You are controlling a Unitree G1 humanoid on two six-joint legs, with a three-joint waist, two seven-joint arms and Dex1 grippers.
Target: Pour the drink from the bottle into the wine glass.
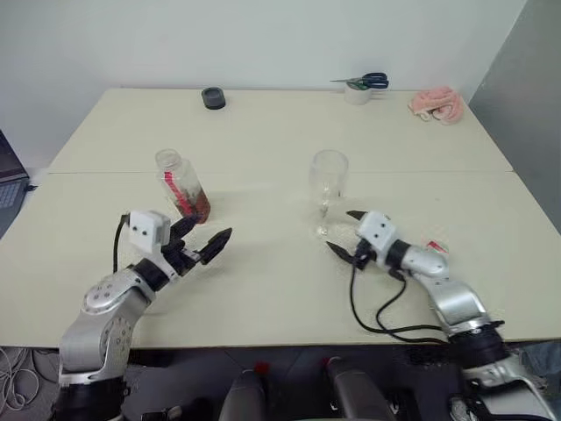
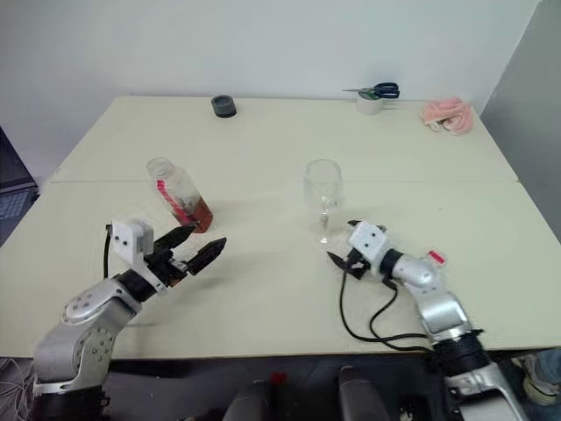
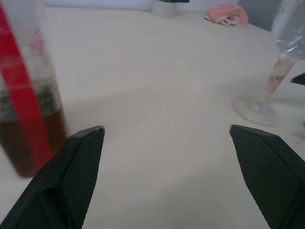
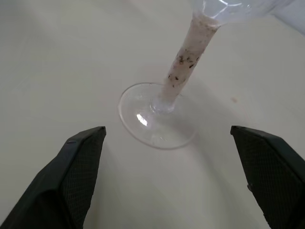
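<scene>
Left eye view: the table (image 1: 263,289) is cream w/ a seam across it, and my two arms come in from the near edge. My left gripper (image 1: 209,242) sits low over the table w/ its fingers spread apart, nothing between them. The bottle (image 1: 182,185) stands just beyond it, tilted a bit, no cap on it that I can see, red-and-white strip down the side. The drink (image 1: 198,206) is a small brownish pool at the bottom of it. In the left wrist view the bottle (image 3: 26,95) is right next to one of my fingertips (image 3: 93,136), but not touching afaict.

My right gripper (image 1: 347,237) is also released, jaws wide, holding nothing. The wine glass (image 1: 327,189) stands upright near the middle of the table, just beyond that gripper. Right wrist view shows the glass's foot (image 4: 155,117) flat on the table, ahead of my two open fingers, clear of both. The bowl looks empty from here, stem looks speckled.

Other stuff at the far edge: a dark round thing (image 1: 213,98), scissors (image 1: 364,82) lying on a white tape roll (image 1: 358,95), and a pink cloth (image 1: 437,104) in the far right corner. There's a small red-and-white thing (image 1: 436,246) on the table beside my right forearm, can't tell what it is.
</scene>
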